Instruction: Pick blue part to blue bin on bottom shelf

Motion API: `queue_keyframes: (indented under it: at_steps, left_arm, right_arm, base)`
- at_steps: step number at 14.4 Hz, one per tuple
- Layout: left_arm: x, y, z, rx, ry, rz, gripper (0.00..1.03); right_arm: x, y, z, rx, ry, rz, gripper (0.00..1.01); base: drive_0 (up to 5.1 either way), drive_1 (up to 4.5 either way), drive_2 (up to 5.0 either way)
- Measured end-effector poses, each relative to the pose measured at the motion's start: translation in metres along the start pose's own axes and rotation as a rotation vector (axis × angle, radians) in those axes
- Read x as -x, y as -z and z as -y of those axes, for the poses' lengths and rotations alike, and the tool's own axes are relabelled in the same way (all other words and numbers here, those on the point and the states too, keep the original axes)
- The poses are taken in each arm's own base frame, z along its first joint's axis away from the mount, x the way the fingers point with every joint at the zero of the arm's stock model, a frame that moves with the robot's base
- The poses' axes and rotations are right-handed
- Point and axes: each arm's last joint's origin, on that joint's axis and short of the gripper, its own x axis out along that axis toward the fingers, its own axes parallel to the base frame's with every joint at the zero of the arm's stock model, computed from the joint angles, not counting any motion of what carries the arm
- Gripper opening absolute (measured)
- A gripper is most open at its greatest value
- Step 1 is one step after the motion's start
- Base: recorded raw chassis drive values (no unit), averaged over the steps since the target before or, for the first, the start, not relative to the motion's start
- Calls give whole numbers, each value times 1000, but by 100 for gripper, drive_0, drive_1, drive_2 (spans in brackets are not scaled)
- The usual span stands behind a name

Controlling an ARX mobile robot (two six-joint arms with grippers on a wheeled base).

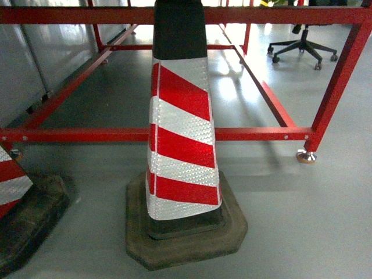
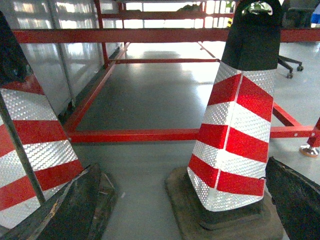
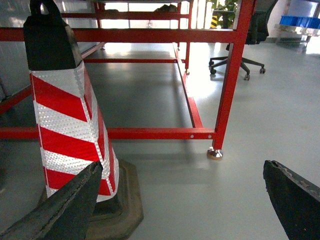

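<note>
Left tool (image 2: 185, 205): dark fingers spread wide at the bottom corners of the left wrist view, nothing between them.
Right tool (image 3: 182, 200): same story, fingers (image 3: 65, 210) splayed apart at lower left and lower right, pinching nothing.
Straight ahead: a red-and-white traffic cone (image 1: 180, 133) fills the middle of the head view, standing upright on its dark rubber base on the grey floor (image 1: 302, 221).
Lower left: a second cone (image 1: 17, 203) just creeps into frame.
Behind: a red steel frame (image 1: 250, 133) runs across; an office chair (image 1: 302, 46) sits upper right.
Blue part: nowhere to be seen.
Blue bin and bottom shelf: bottom shelf not clearly in view; blue bins in the background at the far upper right of the right wrist view.
Progress: I'd call it nothing done yet. Finding the part, grasping it and reaching the shelf are all still ahead.
</note>
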Motion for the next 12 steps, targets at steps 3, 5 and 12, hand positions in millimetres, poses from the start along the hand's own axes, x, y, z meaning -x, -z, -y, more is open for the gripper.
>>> queue_keyframes:
  at_steps: [3,5,12]
  left_arm:
    - [0,0,0,0,0,0,98]
    - [0,0,0,0,0,0,98]
    - [0,0,0,0,0,0,98]
  right_arm:
    - [0,0,0,0,0,0,98]
    - [0,0,0,0,0,0,98]
    - [0,0,0,0,0,0,98]
  base:
    - [0,0,0]
    - [0,0,0]
    - [0,0,0]
